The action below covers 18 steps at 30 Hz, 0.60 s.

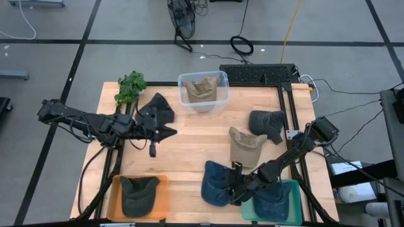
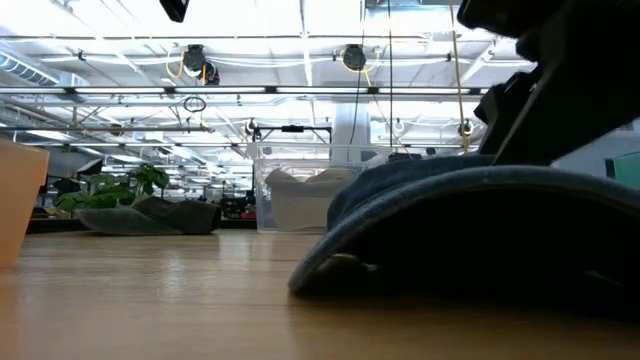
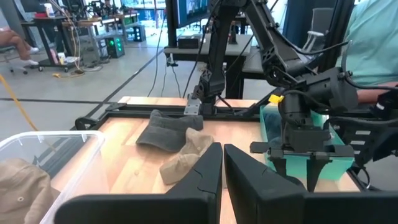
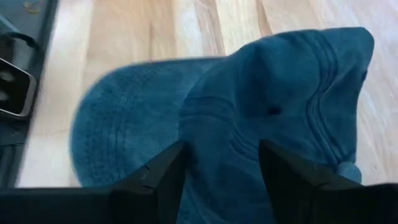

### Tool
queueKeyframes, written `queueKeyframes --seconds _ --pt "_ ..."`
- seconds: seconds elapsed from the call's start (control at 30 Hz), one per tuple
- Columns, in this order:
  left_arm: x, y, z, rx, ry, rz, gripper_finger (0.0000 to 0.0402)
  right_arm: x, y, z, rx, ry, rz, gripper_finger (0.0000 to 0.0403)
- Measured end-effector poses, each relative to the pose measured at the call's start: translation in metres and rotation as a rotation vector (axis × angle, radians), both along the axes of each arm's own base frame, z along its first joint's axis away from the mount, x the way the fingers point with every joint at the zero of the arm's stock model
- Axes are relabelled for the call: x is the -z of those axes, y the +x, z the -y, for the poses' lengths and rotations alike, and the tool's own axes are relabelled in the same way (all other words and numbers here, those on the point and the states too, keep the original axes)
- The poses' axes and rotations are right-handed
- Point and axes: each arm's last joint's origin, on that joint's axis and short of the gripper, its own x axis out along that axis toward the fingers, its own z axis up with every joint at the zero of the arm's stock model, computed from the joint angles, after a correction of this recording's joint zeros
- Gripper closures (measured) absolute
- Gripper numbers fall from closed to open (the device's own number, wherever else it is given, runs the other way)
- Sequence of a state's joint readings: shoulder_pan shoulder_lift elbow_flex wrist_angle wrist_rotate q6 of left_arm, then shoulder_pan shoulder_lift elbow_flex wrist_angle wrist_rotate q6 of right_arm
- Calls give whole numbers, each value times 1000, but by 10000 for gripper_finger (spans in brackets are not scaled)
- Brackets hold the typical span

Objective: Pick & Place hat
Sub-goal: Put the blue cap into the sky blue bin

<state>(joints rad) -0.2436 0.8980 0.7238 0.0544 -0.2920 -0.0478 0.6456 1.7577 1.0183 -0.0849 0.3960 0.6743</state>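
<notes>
Right gripper (image 1: 235, 183) hangs low over the blue hat (image 1: 218, 184), its two dark fingers (image 4: 163, 171) parted with the crown's cloth showing between them — spread, not clamped on anything. That hat lies on the bare wood just beside the teal tray (image 1: 291, 189), on the side toward the orange tray (image 1: 163, 197), and a second blue hat sits inside the teal tray itself. Open wood stretches from the blue hat toward the orange tray, which holds a dark olive hat (image 1: 139, 194).

Beyond the blue hat, toward the table's far edge, a tan hat (image 1: 246, 146) lies near it, then a dark grey hat (image 1: 265, 123), and the clear bin (image 1: 203, 90) with another tan hat in it. Left gripper (image 1: 153, 150) waits well apart from the blue hat, its fingers pressed nearly together, beside a black hat (image 1: 158, 110) and a green plant (image 1: 130, 87) at the far corner.

Only the right wrist view shows the blue hat closely: faded denim-like fabric, stitched seams across a creased crown, an eyelet, the brim curved flat on the wood. From table height the low view shows just its rounded brim edge (image 2: 420, 225) filling the foreground — and the left wrist view alone shows a person's teal sleeve (image 3: 376, 43) behind the teal tray.
</notes>
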Motion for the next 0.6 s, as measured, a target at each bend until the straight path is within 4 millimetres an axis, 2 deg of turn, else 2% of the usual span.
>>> queueKeyframes --seconds 0.13,0.23,0.47,0.6 --pt "3 5 -1 -8 3 -10 376 4 1 -1 -1 -11 -6 232" --pt "5 9 0 -12 2 -14 376 4 1 -1 -11 -20 -5 261" --pt "7 16 2 -9 17 -7 376 4 1 -1 -30 -35 -5 384" --pt "8 17 2 -7 22 -8 376 0 0 0 -70 -58 3 392"
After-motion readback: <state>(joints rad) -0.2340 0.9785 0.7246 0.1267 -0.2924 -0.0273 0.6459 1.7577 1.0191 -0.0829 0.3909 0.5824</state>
